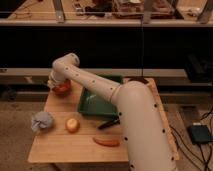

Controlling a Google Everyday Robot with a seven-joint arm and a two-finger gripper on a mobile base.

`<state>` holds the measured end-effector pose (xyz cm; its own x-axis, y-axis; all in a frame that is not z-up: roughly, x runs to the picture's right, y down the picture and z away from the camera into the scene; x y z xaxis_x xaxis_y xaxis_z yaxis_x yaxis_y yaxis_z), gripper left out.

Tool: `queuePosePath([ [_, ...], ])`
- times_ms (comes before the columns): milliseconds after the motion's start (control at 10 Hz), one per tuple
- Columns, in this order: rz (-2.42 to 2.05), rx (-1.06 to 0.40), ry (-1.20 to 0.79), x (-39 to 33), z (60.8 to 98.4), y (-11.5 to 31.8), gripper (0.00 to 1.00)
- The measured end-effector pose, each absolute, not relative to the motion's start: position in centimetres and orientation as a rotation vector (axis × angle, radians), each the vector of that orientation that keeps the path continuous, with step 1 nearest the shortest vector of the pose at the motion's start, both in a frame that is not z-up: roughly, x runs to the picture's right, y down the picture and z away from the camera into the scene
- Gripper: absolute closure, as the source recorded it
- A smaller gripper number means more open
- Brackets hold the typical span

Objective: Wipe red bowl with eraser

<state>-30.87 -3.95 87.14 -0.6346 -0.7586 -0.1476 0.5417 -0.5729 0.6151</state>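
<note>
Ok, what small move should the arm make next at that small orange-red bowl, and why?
Probably a short sideways sweep across the small round orange-red bowl: the gripper is down at it, at the far-left corner of the wooden table. The eraser is hidden, so contact is unconfirmed.

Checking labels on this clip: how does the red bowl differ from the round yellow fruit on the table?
Colour: the red bowl is orange-red, the yellow fruit pale yellow. Place: the bowl sits at the back corner of the table, on the picture's left; the fruit lies nearer the front edge. View: the gripper hangs right over the bowl and partly hides it; the fruit stands free. Both are round and similar in width.
</note>
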Motion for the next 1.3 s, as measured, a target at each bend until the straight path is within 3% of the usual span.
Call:
queuePosePath([
  [800, -2.194, 0.48, -0.676, -23.9, 86.9, -0.6, 1.0],
  [1300, -2.188, 0.426, -0.615, -21.2, 88.5, -2.3, 1.0],
])
